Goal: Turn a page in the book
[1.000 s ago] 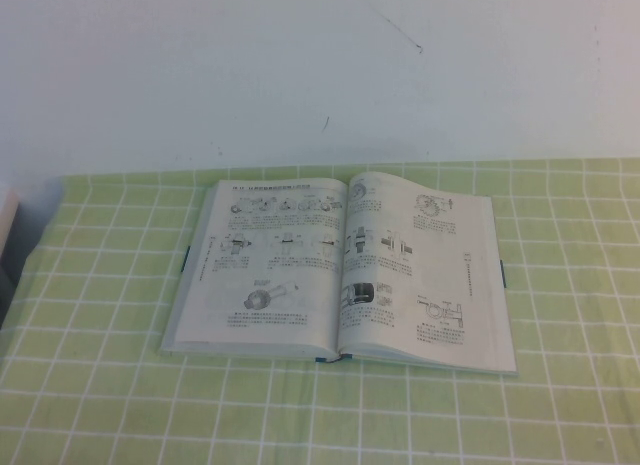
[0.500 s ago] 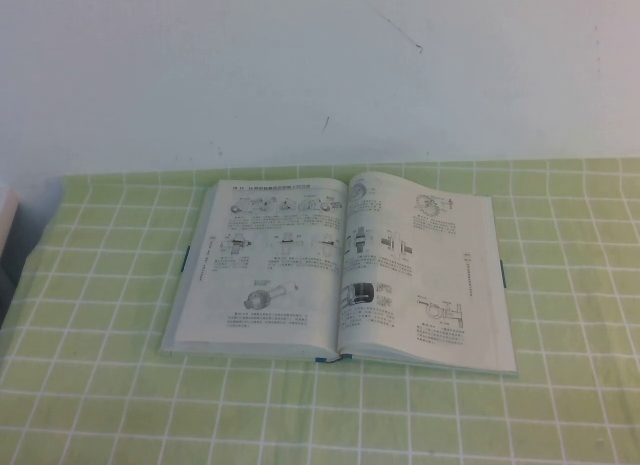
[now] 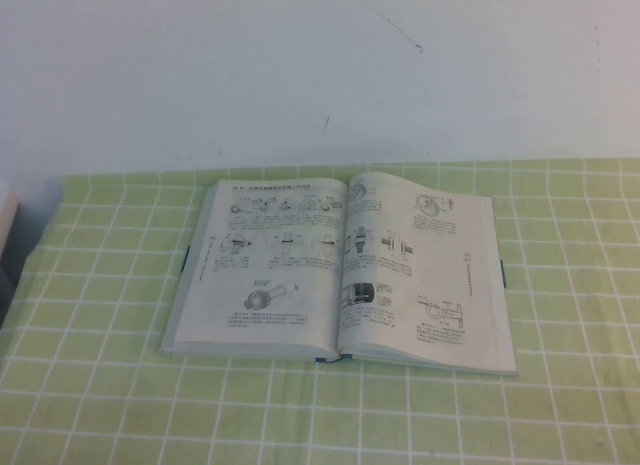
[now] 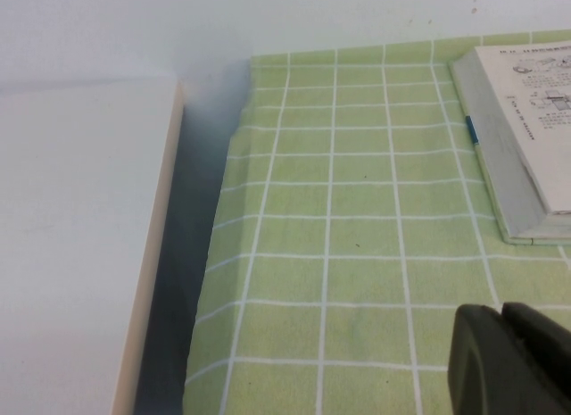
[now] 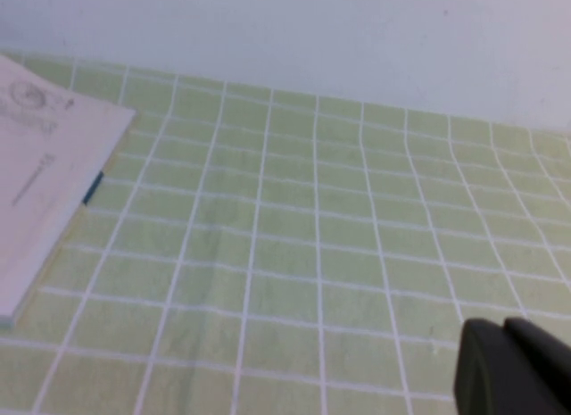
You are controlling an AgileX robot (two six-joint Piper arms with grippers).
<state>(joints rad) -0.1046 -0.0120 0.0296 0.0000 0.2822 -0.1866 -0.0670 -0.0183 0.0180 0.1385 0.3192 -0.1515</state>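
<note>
1. One book (image 3: 340, 270) is lying open and flat on the tabletop (image 3: 90, 385), which is wearing a green cloth with a white grid.
2. Two pages are facing up, both carrying small black text and grey machine drawings; the print is too small to read.
3. The right-hand page (image 3: 420, 275) is resting flat, nothing touching it.
4. The left gripper (image 4: 513, 361) is hovering over the cloth, well apart from the book's left edge, fingers pressed together.
5. The right gripper (image 5: 513, 370) is hanging over the cloth, well apart from the book's right edge, fingers together.
6. A white board (image 4: 71, 245) is sitting beyond the cloth's left edge.
</note>
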